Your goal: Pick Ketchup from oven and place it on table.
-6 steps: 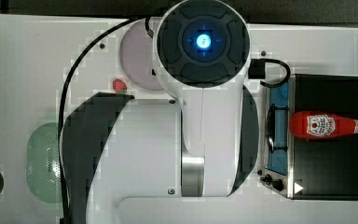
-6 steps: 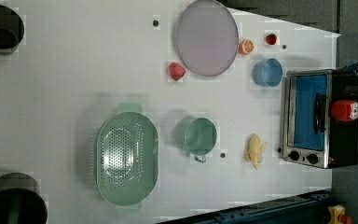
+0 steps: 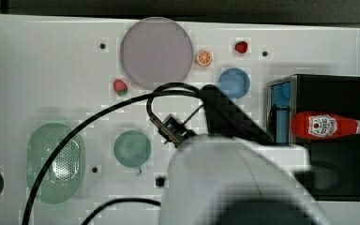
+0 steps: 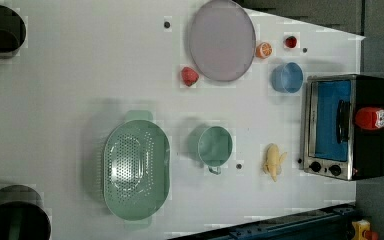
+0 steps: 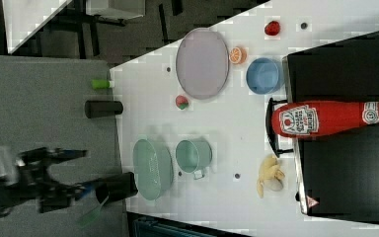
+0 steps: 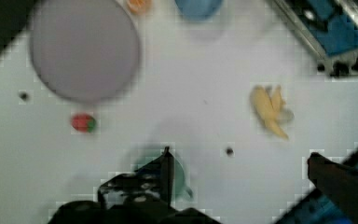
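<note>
My white bench (image 4: 80,75) carries everything. The oven (image 4: 347,127) is my landmark: the ketchup (image 4: 375,118) lies on its side on the oven's black top. My claw (image 6: 240,163) hangs released above the bench, holding nothing, well apart from the oven.

The ketchup (image 4: 375,118) is lying on its side on top of the oven (image 4: 347,127), which is sitting at the left view's right edge of the surface (image 4: 80,75). In the left view, a bowl (image 4: 287,77) is resting just above the oven's left corner, a banana (image 4: 274,161) is lying just left of its knobs, and a mug (image 4: 214,146) and colander (image 4: 136,170) are standing farther left.
</note>
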Controlling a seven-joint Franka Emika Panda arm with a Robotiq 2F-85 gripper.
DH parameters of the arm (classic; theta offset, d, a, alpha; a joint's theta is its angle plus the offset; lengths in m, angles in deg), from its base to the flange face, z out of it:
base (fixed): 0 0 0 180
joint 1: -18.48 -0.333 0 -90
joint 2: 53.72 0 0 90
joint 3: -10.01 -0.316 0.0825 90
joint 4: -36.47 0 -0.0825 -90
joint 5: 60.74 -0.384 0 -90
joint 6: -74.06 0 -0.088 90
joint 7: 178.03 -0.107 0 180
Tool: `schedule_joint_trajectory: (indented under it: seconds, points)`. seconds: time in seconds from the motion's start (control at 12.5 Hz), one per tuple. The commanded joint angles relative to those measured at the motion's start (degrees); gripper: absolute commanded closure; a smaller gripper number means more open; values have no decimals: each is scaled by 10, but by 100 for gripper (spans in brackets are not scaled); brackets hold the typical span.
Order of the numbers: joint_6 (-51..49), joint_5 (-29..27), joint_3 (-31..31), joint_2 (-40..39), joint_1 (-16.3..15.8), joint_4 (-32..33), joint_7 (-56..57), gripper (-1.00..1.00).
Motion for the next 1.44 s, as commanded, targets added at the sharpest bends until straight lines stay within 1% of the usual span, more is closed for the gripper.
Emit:
schedule_joint_trajectory:
  seconds: [0.08, 0.48, 0.8, 1.04, 1.2, 1.28, 1.44]
  points:
    - [9, 1, 43, -34, 25, 12, 25, -100]
    - [98, 1, 147, -102, 48, 11, 25, -100]
    - [197, 1, 230, -177, 53, 11, 25, -100]
    - [264, -2, 274, -237, 54, 11, 25, -100]
    - [308, -21, 297, -276, 57, 11, 25, -100]
    - [328, -40, 305, -293, 60, 11, 25, -100]
    - [333, -83, 314, -323, 65, 11, 25, -100]
